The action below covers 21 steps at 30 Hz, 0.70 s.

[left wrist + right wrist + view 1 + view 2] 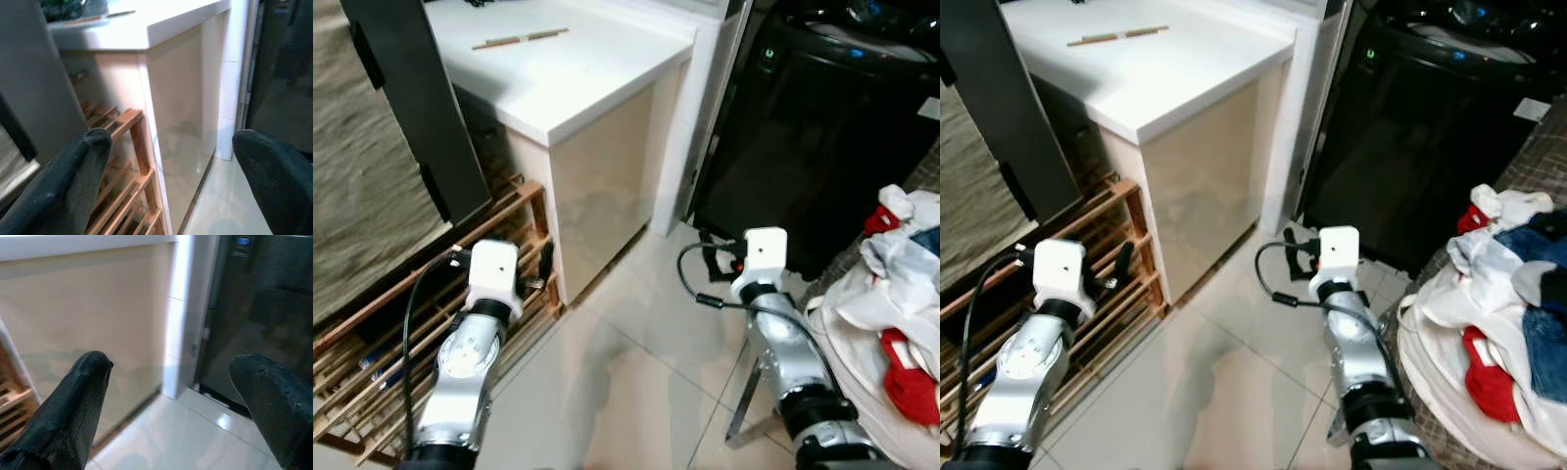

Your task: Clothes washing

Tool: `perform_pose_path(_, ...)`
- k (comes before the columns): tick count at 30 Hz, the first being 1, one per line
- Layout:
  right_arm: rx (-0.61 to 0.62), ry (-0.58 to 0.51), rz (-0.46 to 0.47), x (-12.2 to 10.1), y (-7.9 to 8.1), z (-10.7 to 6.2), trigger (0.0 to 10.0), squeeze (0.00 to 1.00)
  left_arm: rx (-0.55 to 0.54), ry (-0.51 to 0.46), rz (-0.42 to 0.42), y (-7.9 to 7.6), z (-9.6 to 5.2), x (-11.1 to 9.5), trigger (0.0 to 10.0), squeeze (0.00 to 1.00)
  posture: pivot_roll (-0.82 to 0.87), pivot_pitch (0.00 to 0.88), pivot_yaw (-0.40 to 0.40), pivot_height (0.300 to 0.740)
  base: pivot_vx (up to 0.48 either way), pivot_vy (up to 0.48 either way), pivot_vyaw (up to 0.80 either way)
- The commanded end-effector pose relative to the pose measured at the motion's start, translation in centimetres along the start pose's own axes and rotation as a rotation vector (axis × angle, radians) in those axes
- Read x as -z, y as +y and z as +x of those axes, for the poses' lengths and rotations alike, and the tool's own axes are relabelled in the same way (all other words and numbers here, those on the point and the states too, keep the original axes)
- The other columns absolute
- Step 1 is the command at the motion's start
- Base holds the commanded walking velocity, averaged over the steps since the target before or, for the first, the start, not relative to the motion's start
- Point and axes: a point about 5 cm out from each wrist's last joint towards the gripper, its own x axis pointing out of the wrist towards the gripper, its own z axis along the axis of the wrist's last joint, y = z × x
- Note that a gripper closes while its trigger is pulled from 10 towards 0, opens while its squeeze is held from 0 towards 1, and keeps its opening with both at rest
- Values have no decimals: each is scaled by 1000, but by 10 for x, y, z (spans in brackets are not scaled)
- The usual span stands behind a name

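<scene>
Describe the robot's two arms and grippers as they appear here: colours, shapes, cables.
Both arms are silver, jointed metal tubes with dark bands, each ending in a white boxy wrist block. A black cable loops beside each forearm. The left gripper and the right gripper each have two long, rounded black fingers with a finely textured surface. Red parts show beside the right arm's wrist block.

We are seeing a white counter (pixel 570 73) carrying two thin sticks (pixel 520 38). Beside it, a wooden slatted rack (pixel 524 211) is standing on the pale tiled floor (pixel 636 372).
</scene>
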Motion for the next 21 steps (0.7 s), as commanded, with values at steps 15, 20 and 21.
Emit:
perform_pose_path(15, 16, 28, 8, 5, -7, -1, 10000, 0, 66, -15, 21, -4, 7, -4, 10000, 0, -75, 0, -9, 740, 0, 471, -800)
perform_pose_path(20, 2, 22, -1, 7, -4, -2, 10000, 0, 48, 9, 79, -6, 11, -1, 10000, 0, -76, 0, -8, 740, 0, 264, -480)
perform_pose_path(21, -4, 21, 2, 7, -3, -2, 10000, 0, 52, 7, 59, -6, 11, -2, 10000, 0, -79, 0, -6, 740, 0, 0, 0)
